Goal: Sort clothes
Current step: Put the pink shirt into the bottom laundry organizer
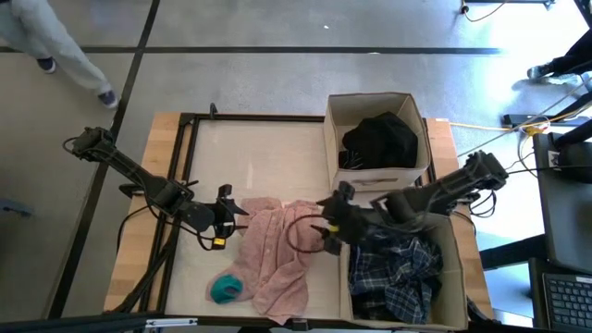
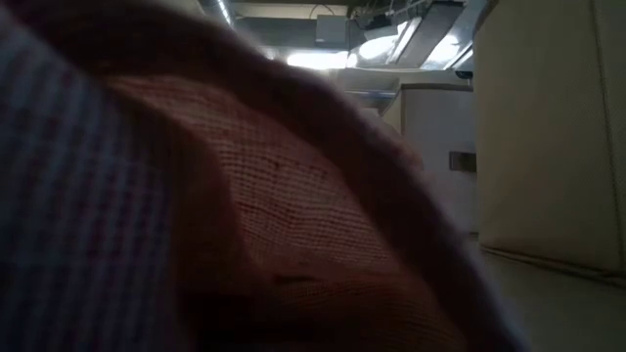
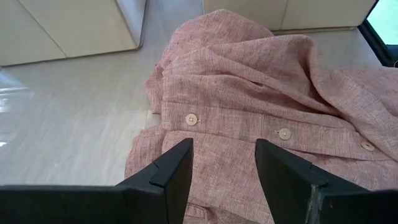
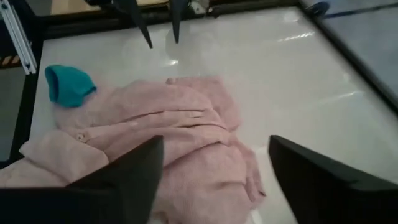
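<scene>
Large pink woven button shirt [image 1: 277, 254] soft, light, limp: you pinch raised fold near buttons; left pincer [image 3: 224, 165] open over it, right pincer [image 4: 214, 168] open too.

arms: 2x dark, jointed | cables: black loops | left fingers [image 3: 177, 171]: dark, flat, wedge-shaped

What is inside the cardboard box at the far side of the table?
The far box holds a black garment, bunched and covering most of its floor. Whatever may lie beneath it is hidden. The plaid garment sits in the other box.
</scene>
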Robot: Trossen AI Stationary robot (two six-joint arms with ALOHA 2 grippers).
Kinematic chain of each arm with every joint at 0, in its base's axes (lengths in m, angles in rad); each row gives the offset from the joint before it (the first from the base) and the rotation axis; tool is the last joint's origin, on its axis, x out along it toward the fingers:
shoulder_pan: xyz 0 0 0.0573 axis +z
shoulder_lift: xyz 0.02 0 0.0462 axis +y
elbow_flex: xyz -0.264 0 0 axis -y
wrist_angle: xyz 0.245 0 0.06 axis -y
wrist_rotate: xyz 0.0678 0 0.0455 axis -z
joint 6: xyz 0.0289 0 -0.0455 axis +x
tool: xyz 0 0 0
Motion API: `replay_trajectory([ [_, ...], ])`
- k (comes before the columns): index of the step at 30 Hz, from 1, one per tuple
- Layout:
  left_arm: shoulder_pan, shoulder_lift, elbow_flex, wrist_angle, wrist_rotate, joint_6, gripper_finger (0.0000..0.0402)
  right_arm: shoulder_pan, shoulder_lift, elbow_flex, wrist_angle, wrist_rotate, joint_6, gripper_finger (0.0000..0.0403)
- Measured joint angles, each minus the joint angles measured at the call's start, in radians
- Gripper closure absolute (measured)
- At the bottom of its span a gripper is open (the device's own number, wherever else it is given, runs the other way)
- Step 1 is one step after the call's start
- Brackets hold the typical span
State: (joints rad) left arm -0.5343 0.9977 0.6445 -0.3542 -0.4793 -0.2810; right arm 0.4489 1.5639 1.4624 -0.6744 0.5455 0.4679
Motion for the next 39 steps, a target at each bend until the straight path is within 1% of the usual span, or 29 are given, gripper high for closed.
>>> replay_trajectory([
  [2, 0.000, 0.002, 0.000, 0.003, 0.000, 0.000, 0.0237, -0.030, 0.029, 0.000, 0.015, -0.048, -0.010, 0.0079],
  [5, 0.000, 0.020, 0.000, 0.007, 0.000, 0.000, 0.0237, -0.068, 0.072, 0.000, 0.019, -0.119, -0.043, 0.0035],
  [7, 0.000, 0.041, 0.000, 0.010, 0.000, -0.005, 0.0237, -0.082, 0.101, 0.000, 0.019, -0.133, -0.054, 0.0015],
  [9, 0.000, 0.070, 0.000, 0.014, 0.000, -0.006, 0.0237, -0.095, 0.126, 0.000, 0.020, -0.136, -0.055, 0.0006],
  [20, 0.008, 0.272, 0.000, 0.136, 0.001, 0.057, 0.0237, -0.123, 0.243, 0.000, 0.034, -0.147, -0.062, 0.0026],
  [25, 0.047, 0.357, 0.000, 0.187, 0.000, 0.078, 0.0237, -0.124, 0.289, 0.000, 0.115, -0.150, -0.084, 0.0026],
  [31, 0.081, 0.444, 0.000, 0.251, 0.000, 0.080, 0.0238, -0.153, 0.344, 0.000, 0.204, -0.206, -0.067, 0.0026],
  [34, 0.093, 0.481, 0.000, 0.272, 0.001, 0.080, 0.0237, -0.178, 0.373, 0.000, 0.219, -0.230, -0.054, 0.0026],
  [39, 0.105, 0.524, 0.000, 0.308, 0.002, 0.087, 0.0237, -0.214, 0.423, 0.000, 0.243, -0.321, -0.039, 0.0027],
])
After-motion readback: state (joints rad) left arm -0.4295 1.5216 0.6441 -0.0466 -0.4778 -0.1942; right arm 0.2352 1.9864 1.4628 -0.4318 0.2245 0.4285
